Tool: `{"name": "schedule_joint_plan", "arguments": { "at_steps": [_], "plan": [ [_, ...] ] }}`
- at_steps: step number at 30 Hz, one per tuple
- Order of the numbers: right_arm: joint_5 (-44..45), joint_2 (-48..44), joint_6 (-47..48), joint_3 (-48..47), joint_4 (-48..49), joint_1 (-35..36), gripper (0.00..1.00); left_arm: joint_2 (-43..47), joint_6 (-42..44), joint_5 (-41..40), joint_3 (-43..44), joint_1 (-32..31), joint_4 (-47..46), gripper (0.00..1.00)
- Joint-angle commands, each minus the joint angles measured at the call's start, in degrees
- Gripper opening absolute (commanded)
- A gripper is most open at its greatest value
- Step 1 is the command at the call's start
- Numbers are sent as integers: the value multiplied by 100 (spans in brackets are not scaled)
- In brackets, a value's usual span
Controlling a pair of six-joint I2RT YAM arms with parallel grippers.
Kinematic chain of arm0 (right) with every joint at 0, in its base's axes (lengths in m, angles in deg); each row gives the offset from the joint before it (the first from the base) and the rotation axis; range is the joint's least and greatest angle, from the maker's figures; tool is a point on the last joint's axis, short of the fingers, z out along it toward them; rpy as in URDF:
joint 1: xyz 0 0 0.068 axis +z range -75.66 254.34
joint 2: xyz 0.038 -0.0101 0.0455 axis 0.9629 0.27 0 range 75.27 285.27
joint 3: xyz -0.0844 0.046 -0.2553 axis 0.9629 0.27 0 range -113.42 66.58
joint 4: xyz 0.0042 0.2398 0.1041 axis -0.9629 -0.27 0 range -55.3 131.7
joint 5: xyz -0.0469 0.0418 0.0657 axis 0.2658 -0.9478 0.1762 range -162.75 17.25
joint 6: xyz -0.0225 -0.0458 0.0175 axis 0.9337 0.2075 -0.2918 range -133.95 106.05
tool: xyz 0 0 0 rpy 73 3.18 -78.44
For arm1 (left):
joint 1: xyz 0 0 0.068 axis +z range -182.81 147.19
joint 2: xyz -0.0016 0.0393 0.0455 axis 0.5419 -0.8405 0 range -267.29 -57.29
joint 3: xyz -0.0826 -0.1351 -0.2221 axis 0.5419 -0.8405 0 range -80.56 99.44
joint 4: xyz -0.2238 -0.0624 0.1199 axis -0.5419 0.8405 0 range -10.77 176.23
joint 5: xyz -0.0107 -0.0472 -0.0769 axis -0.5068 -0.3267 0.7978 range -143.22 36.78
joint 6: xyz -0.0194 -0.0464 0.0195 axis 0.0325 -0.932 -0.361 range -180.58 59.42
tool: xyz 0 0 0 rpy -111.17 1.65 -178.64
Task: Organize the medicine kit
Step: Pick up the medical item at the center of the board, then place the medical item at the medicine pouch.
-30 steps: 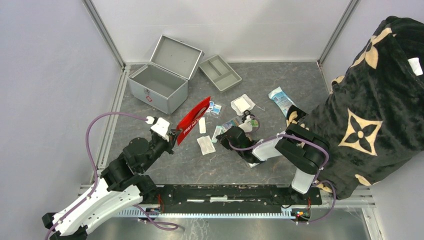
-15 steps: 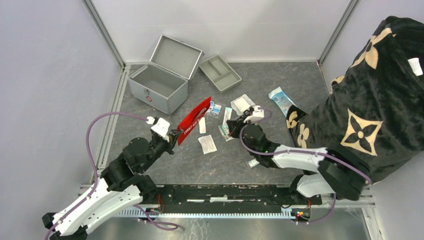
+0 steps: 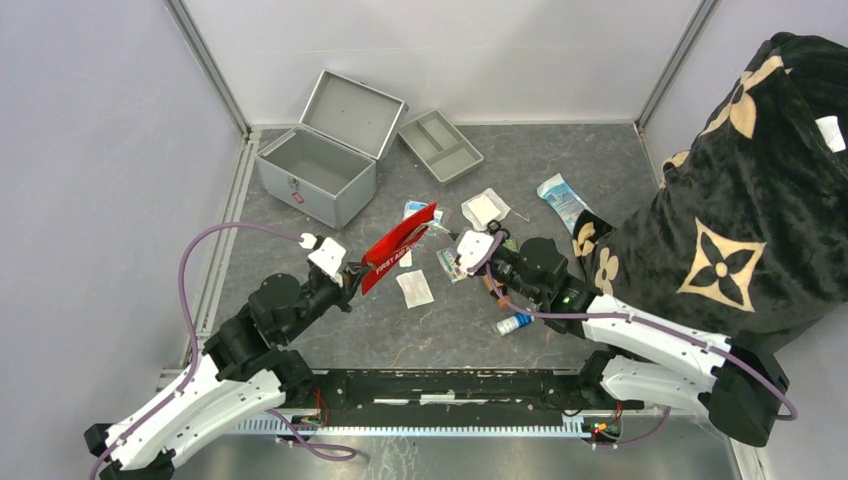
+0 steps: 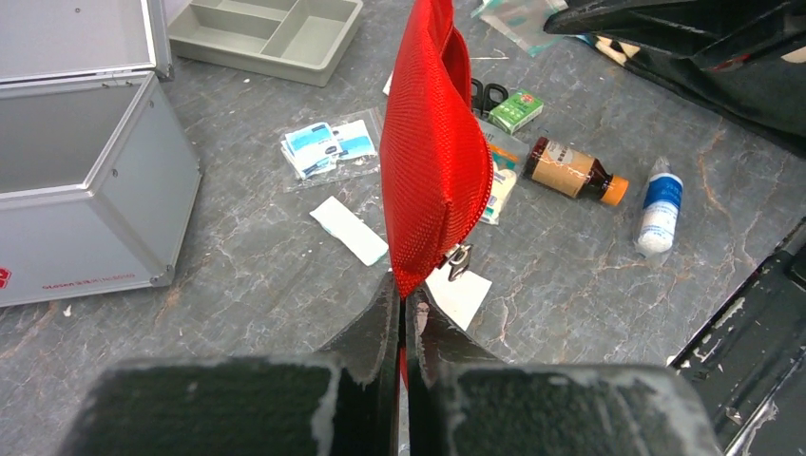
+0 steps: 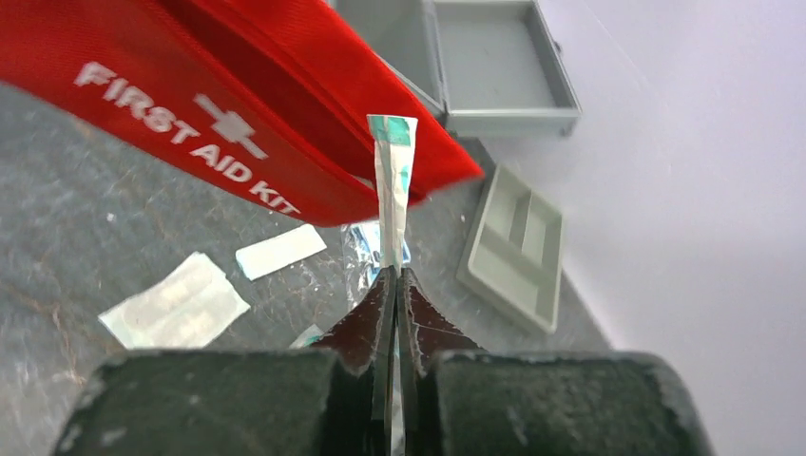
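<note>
1. While the left hand [image 4: 400, 296] pinches the lower corner of the flat red fabric first-aid pouch [image 4: 432, 161], the pouch is held up off the grey stone-patterned worktop [image 4: 238, 285].
2. The right hand [image 5: 393, 285] is closed on a thin white-and-green foil sachet [image 5: 392, 190] — its tip near the pouch's side.
3. The boxy silver-grey metal medicine kit [image 3: 310, 195] sits at the worktop's far left, lid open — well apart from both hands.

Red pouch [image 3: 400, 248], white letters; silver-grey kit [image 3: 318, 170]; grey tray [image 3: 440, 146]; white-teal packet [image 5: 392, 190]; black cloth [image 3: 740, 200], beige flowers; dark marbled table [image 3: 450, 325].
</note>
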Motion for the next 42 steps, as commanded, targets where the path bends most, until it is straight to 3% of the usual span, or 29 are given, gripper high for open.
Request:
{"name": "schedule_joint_plan", "arguments": {
  "at_steps": [1,9,20,34,42],
  "plan": [
    [-1485,-133,2090,-667,-1700,18,3,-16,369,172,49,-23,-353,2],
    [-1562,241,2790,-1581,-3037,37,0,-115,424,412,48,-27,-342,2],
    [-1144,460,3346,-2181,-3353,192,0,-265,537,685,95,-27,-266,2],
    [-1240,776,3614,-2385,-3587,336,1,-293,556,800,98,-27,-269,2],
    [-631,562,3870,-2209,-3729,345,1,-303,545,748,105,-27,-249,2]
  ]
}}
